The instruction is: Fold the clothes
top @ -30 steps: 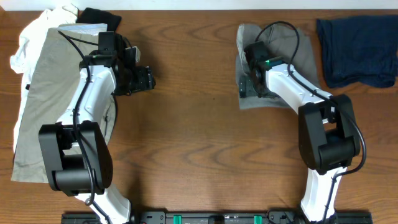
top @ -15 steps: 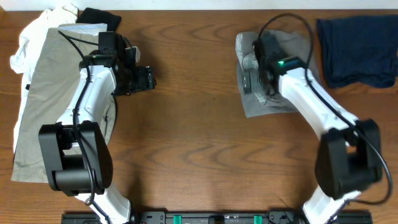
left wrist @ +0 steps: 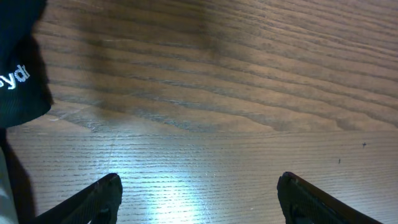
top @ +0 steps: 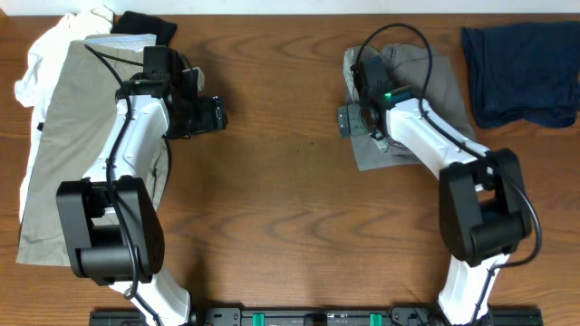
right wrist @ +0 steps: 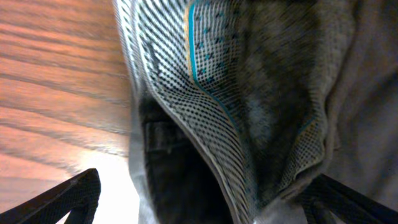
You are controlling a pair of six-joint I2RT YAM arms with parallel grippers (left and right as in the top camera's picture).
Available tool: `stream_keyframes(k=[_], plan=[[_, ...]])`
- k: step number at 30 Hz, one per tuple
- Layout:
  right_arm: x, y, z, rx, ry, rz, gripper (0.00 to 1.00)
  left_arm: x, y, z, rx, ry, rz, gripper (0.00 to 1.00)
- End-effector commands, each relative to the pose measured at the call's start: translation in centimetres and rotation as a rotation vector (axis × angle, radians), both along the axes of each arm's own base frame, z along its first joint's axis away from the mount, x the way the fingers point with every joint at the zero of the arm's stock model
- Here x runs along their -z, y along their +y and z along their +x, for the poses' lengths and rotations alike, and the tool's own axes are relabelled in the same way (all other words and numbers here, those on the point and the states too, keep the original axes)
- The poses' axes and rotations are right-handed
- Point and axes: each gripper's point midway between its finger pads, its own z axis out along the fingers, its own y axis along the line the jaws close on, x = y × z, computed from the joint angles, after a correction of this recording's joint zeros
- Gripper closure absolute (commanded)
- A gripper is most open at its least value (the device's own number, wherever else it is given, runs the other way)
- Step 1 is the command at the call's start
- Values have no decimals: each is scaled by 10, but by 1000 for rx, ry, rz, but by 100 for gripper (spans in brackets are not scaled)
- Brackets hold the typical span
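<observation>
The folding seems barely begun — grey shorts [top: 426, 81] sit rumpled right of centre under the right gripper [top: 355, 119], jaws apart, the left gripper [top: 216, 115], likewise agape, hovers over the table [left wrist: 217, 93], and khaki shorts [top: 63, 136] lie unfolded.

Legible marking: one partial item, left wrist view only.

White lower-case lettering stands on the black piece [left wrist: 17, 74] at the 9 o'clock edge of the left wrist view. The characters "yd" are clear, and a curved stroke before them may be an "o". The frame edge cuts off the start of the word, so it cannot be read in full. Nothing legible shows in the overhead or right wrist views.
</observation>
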Motion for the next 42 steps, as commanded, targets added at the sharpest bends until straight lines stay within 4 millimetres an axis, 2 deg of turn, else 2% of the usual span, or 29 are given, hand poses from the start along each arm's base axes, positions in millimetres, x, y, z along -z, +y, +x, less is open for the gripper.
stream_keyframes(k=[1, 8, 10, 15, 18, 19, 22, 23, 25, 27, 30, 36, 42], plan=[[11, -5, 2, -1, 0, -56, 1, -14, 3, 5, 3, -38, 14, 19], [38, -25, 3, 34, 18, -180, 1, -14, 3, 4, 3, -35, 14, 19], [47, -26, 2, 36, 27, -197, 5, -14, 3, 4, 3, -35, 14, 19], [66, -27, 1, 33, 47, -211, 27, -14, 3, 4, 3, -35, 14, 19], [67, -32, 1, 43, 43, -234, 51, -14, 3, 4, 3, -35, 14, 19], [66, -34, 2, 47, 38, -245, 66, -14, 3, 4, 3, -35, 14, 19], [63, -39, 5, 59, 27, -267, 92, -14, 3, 4, 3, -35, 14, 19], [62, -39, 5, 59, 27, -267, 98, -14, 3, 4, 3, -35, 14, 19], [59, -39, 6, 60, 30, -268, 99, -14, 3, 4, 3, -35, 14, 19], [52, -39, 8, 60, 34, -269, 99, -14, 3, 4, 3, -35, 14, 19], [30, -37, 13, 37, 33, -277, 99, -14, 3, 4, 3, -36, 14, 19], [-40, -40, 35, -19, -38, -281, 99, -14, 3, 4, 3, -36, 14, 19], [-103, -41, 50, -208, -118, -341, 99, -14, 3, 5, 3, -39, 14, 18]])
